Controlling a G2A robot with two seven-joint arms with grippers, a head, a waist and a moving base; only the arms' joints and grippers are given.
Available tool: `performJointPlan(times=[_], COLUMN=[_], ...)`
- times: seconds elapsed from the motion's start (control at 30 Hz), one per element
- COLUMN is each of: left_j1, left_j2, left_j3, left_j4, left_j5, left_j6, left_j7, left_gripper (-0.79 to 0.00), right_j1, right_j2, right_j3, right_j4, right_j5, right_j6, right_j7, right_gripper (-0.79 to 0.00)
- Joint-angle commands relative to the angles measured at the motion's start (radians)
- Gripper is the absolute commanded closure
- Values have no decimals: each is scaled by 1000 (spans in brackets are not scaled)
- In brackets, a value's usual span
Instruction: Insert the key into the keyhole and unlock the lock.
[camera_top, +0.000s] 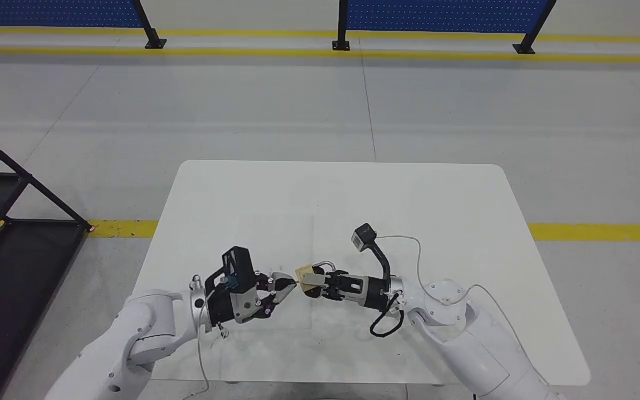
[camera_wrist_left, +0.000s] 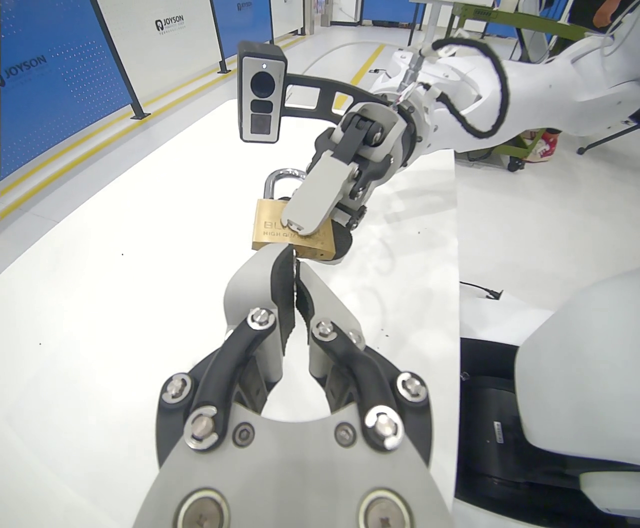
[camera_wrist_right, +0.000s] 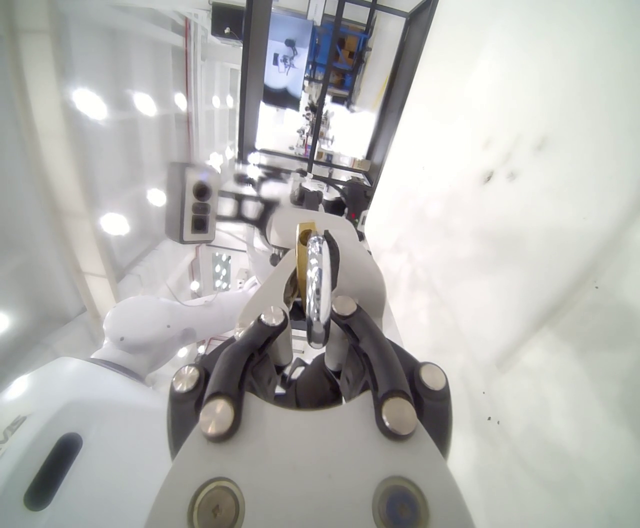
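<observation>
Meeting nose to nose above the near middle of the desk (camera_top: 400, 200), your two hands have the lock between them, and it's a tight little picture. Your right hand (camera_wrist_left: 322, 235) is clamped on the brass lock (camera_wrist_left: 270, 225): one grey finger lies flat across its printed face, the other sits behind, and the body hangs clear of the desk. The shackle (camera_wrist_left: 280, 177) points away from your left hand. From the right wrist you see it run back between the right fingers toward the palm, with the brass edge just beyond it.

Now your left hand (camera_wrist_left: 292, 260): narrow, very narrow. Its black pads (camera_wrist_left: 282, 290) are pressed almost together, and the tips sit right up against the lock's bottom face. There's a thin dark sliver between those tips, right at the brass, but too little of it shows for you to call it the key.

From the top, your left arm enters from the near left corner and your right from the near right. The two hands line up almost straight across, lock in the middle, well back from the desk's far edge. Beyond the desk there's grey floor (camera_top: 300, 110), a yellow line (camera_top: 590, 231) on either side, and blue barriers (camera_top: 450, 14) along the back.
</observation>
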Motion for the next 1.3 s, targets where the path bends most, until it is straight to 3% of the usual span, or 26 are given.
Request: performJointPlan(times=[0.0, 0.2, 0.23, 0.27, 0.53, 1.03, 1.27], left_j1=[3, 12, 13, 13, 16, 79, 83], left_j2=[0, -3, -3, -3, -3, 14, 14], left_j3=[-2, -2, -2, -4, -25, -216, -219], left_j4=[-2, -7, -5, -5, 18, 46, 73], left_j5=[11, 27, 25, 25, -44, -203, -267], left_j6=[0, 4, 4, 7, -3, -38, -40], left_j7=[7, 28, 29, 29, 8, -45, -57], left_gripper=[0, 0, -342, -785, -785, -785, -785], right_j1=[0, 0, 0, 0, 0, 0, 0], right_j2=[0, 0, 0, 0, 0, 0, 0], right_j3=[0, 0, 0, 0, 0, 0, 0], right_j4=[0, 0, 0, 0, 0, 0, 0], right_j5=[0, 0, 0, 0, 0, 0, 0], right_j6=[0, 0, 0, 0, 0, 0, 0], right_j7=[0, 0, 0, 0, 0, 0, 0], right_gripper=[0, 0, 0, 0, 0, 0, 0])
